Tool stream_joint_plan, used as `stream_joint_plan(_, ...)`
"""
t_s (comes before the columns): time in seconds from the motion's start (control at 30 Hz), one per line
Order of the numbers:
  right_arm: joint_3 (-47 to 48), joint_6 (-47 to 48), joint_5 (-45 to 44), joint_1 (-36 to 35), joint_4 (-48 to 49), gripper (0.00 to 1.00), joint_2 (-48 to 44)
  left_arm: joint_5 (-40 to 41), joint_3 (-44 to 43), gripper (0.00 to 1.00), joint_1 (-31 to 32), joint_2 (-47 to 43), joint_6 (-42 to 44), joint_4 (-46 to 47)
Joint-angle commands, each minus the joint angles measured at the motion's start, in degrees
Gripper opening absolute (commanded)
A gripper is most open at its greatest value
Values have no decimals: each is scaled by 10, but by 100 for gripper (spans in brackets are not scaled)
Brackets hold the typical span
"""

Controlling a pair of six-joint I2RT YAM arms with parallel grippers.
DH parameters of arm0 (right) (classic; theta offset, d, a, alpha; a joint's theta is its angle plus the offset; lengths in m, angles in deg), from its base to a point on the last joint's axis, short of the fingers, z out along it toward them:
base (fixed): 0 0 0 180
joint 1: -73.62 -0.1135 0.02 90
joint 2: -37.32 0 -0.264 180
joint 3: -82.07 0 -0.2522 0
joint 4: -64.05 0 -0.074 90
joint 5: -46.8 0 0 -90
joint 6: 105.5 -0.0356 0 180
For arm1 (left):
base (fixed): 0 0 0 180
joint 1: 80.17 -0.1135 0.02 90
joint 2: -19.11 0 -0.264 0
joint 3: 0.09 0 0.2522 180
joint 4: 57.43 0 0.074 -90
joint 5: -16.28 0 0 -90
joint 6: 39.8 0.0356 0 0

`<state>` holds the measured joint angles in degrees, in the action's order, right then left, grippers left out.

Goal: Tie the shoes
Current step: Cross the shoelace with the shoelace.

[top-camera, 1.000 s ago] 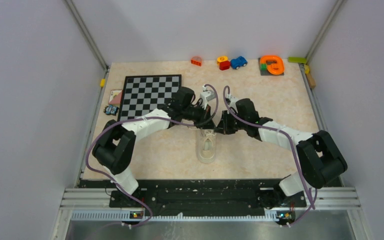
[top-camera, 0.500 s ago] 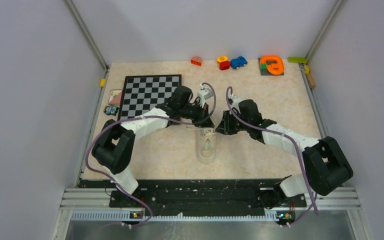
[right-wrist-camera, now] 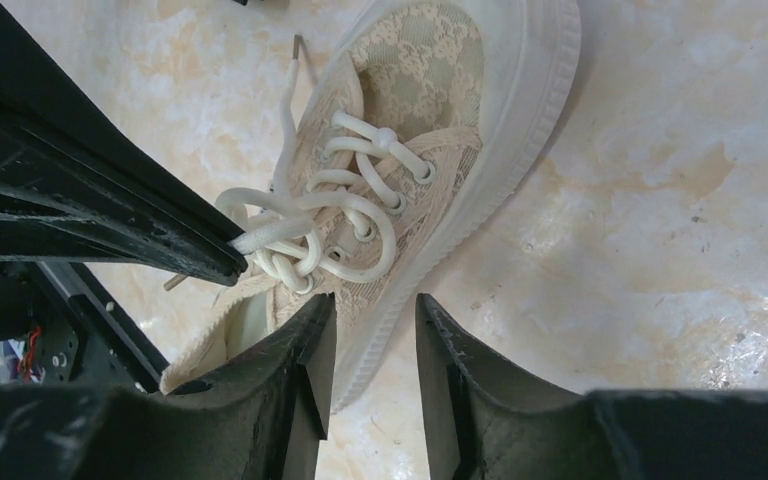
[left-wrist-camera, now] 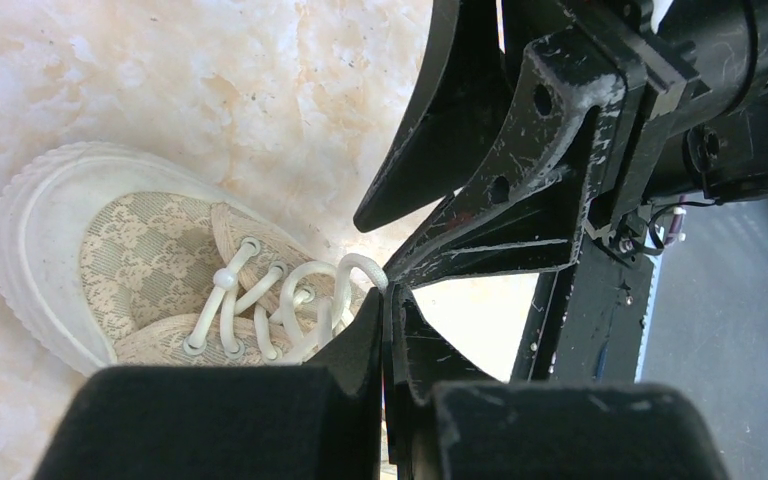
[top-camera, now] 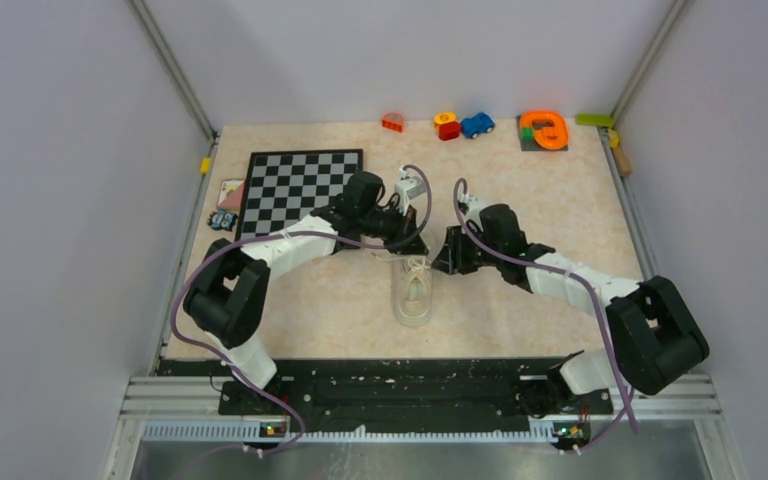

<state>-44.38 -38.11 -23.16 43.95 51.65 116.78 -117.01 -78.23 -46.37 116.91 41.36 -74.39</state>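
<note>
The cream sneaker lies mid-table with its toe toward the back edge; it also shows in the left wrist view and the right wrist view. Its white laces form a loose knot with loops over the tongue. My left gripper is shut on a lace loop just above the shoe's opening, and its dark finger shows in the right wrist view. My right gripper is open and empty, with its jaws over the shoe's side and sole edge. In the top view the left gripper and the right gripper sit close together.
A chessboard lies at the back left with small cards beside it. Toys line the back edge: a red block, a blue car and an orange piece. Walls close in the left, right and back.
My right gripper has barely moved and is still beside the left gripper. The left gripper has stayed at the shoe's opening.
</note>
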Motion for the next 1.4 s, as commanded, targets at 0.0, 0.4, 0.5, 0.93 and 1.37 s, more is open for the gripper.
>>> stream_joint_plan(0.0, -13, 17, 17, 5, 70, 41, -38, -24, -6, 0, -8, 3, 4, 22)
stream_joint_plan(0.4, -156, 184, 70, 3, 338, 64, -89, -64, -9, 0, -21, 11, 25, 16)
stream_joint_plan(0.5, -151, 182, 83, 0, 327, 60, -95, -67, -11, 0, -21, 15, 28, 13)
stream_joint_plan(0.93, -164, 347, 130, -1, 442, 41, -64, -81, -18, 0, -21, 13, 54, -9)
stream_joint_plan(1.37, -133, 433, 185, -2, 452, 38, -2, -88, -19, 0, -21, 5, 78, -30)
